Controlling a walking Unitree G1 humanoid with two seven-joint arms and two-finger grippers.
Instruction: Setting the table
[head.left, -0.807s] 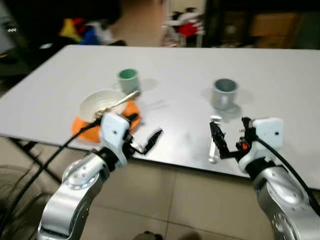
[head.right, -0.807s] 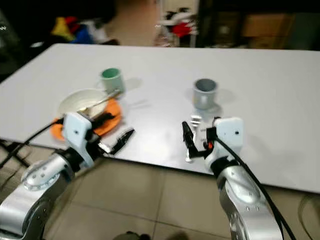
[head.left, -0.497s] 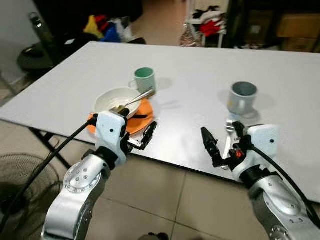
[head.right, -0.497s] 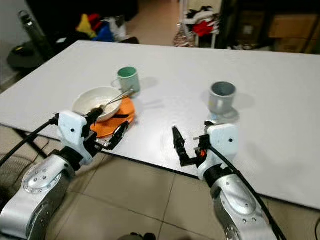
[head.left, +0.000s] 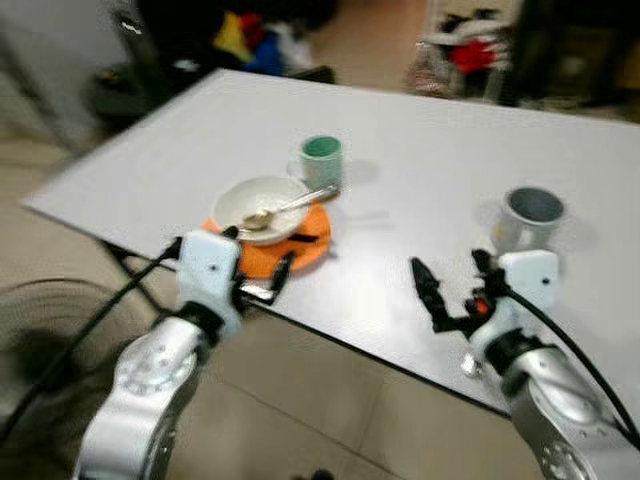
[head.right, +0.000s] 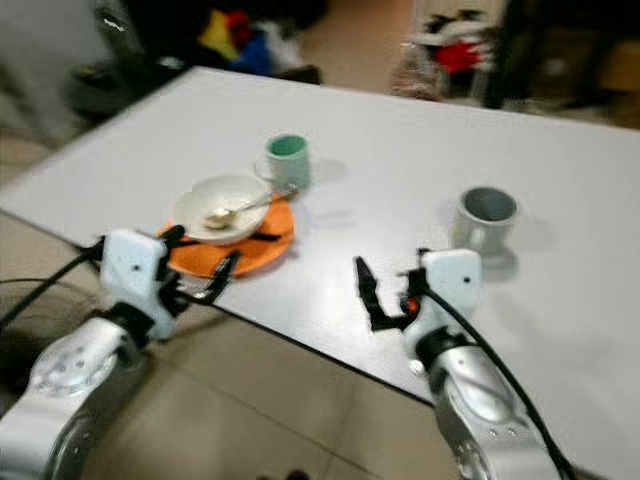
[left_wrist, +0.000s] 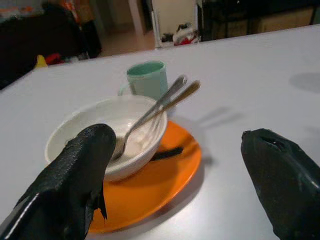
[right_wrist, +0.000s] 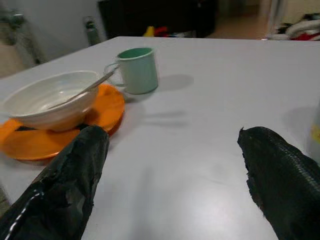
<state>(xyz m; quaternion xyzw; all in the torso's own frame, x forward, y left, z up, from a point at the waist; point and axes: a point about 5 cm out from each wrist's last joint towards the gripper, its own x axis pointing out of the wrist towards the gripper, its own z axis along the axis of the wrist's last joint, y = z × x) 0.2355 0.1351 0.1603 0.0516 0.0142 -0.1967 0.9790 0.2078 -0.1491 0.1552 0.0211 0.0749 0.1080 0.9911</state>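
Approaching seems to be the step in hand: nothing is held, and both arms are raised at the near edge of the white bench (head.left: 420, 150). The left pincer (head.left: 262, 280) is held with its fingers apart in the air well above the bench, short of the orange plate (head.left: 305, 250); the right pincer (head.left: 437, 300) is likewise spread, over bare bench at about 7 o'clock from the grey mug (head.left: 528, 218).

On the plate a white bowl (head.left: 258, 205) is set, and in it a spoon (left_wrist: 150, 117) and what looks like a second utensil are leaned, handles pointing toward 2 o'clock. Whether any food lies in the bowl cannot be told. A green mug (head.left: 322, 162) stands just beyond the plate at 1 o'clock; it looks empty, as does the grey mug.

Next, a target would have to be chosen, probably the plate's rim or a utensil handle, while the robot turns left and the left pincer swings away from the plate, clear of the bench; the head views are blurred.
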